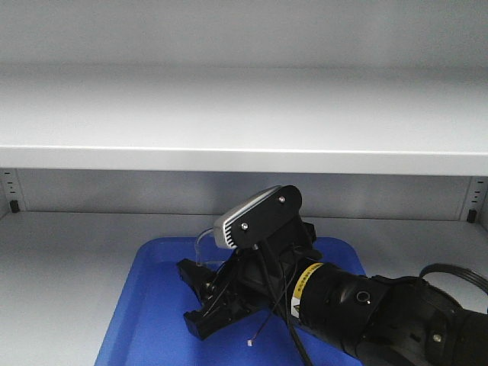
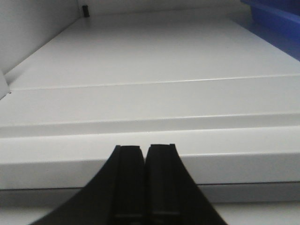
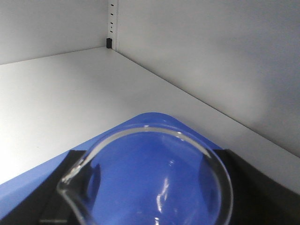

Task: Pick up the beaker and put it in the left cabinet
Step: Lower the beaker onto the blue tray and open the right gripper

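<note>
The clear glass beaker point(image 3: 157, 185) with its pour spout at the lower left sits between the black fingers point(image 3: 77, 164) of my right gripper point(image 3: 152, 154), which is shut on it. In the front view only a bit of the beaker point(image 1: 203, 245) shows beside the right gripper point(image 1: 192, 293), low over a blue tray point(image 1: 145, 305) on the left cabinet's lower white shelf point(image 1: 61, 259). Whether its base touches the tray I cannot tell. My left gripper point(image 2: 144, 147) is shut on nothing, at the shelf's front edge point(image 2: 140, 164).
An upper shelf point(image 1: 229, 137) spans the cabinet above the arm. The grey back wall point(image 3: 211, 56) and side wall with peg holes point(image 3: 112, 18) enclose the shelf. A corner of the blue tray point(image 2: 276, 16) shows at the left wrist view's top right.
</note>
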Motion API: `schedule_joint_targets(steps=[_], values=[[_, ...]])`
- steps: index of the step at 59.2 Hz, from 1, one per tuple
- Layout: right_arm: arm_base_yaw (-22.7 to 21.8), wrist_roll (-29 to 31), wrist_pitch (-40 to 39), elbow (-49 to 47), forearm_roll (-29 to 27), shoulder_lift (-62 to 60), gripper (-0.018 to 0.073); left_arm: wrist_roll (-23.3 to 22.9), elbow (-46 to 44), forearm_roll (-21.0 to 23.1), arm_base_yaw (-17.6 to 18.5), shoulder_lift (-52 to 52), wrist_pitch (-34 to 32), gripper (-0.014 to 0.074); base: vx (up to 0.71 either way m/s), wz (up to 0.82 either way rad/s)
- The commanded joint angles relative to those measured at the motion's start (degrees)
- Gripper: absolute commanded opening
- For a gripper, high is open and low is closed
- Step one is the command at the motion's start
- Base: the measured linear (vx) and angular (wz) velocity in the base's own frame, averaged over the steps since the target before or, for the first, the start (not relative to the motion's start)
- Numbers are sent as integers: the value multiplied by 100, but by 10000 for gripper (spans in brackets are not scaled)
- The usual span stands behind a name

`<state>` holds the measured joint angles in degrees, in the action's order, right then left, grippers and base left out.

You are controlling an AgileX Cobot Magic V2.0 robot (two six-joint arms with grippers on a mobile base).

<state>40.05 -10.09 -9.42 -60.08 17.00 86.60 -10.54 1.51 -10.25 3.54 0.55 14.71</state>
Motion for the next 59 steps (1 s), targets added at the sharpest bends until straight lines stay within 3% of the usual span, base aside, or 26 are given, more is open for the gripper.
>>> schedule_joint_targets(steps=[1, 26, 43, 59], values=[[-19, 56, -539, -186, -2, -223, 51, -20, -54, 26, 4, 99, -457, 4, 0, 0], [-19, 56, -662, -186, -95, 269, 51, -20, -54, 26, 4, 99, -457, 4, 0, 0], [-19, 56, -1590, -186, -597, 816, 51, -20, -54, 26, 4, 99, -457, 4, 0, 0], [-19, 56, -1616, -186, -1113, 1056, 56, -20, -54, 26, 4, 99, -457, 4, 0, 0]])
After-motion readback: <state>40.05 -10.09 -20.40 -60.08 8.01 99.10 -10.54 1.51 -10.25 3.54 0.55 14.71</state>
